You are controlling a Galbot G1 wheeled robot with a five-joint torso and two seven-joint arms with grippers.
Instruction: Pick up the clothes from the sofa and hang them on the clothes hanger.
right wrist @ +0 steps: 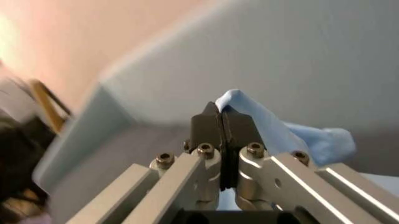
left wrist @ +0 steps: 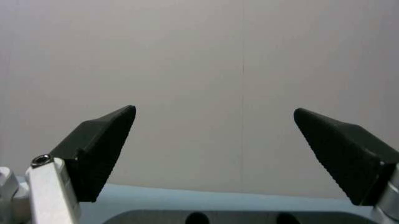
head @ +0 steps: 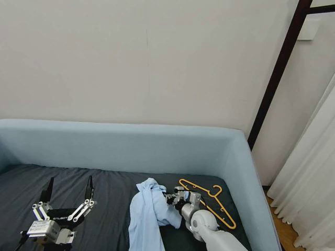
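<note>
right tool (head: 168, 199) clamped on blue garment (head: 142, 217), heaped mid-seat on sofa (head: 230, 157). orange hanger (head: 209, 201) lies flat just right of it, long axis far-left to near-right; right arm nearer. left tool (head: 70, 182) agape, well left.

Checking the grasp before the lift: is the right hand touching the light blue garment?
Touching. The right wrist view shows the right hand closed, with the light blue garment pinched at its fingertips.

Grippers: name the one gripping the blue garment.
The right gripper, shut on the light blue garment beside the orange hanger; the left gripper hangs open over the sofa seat, away from it.
</note>
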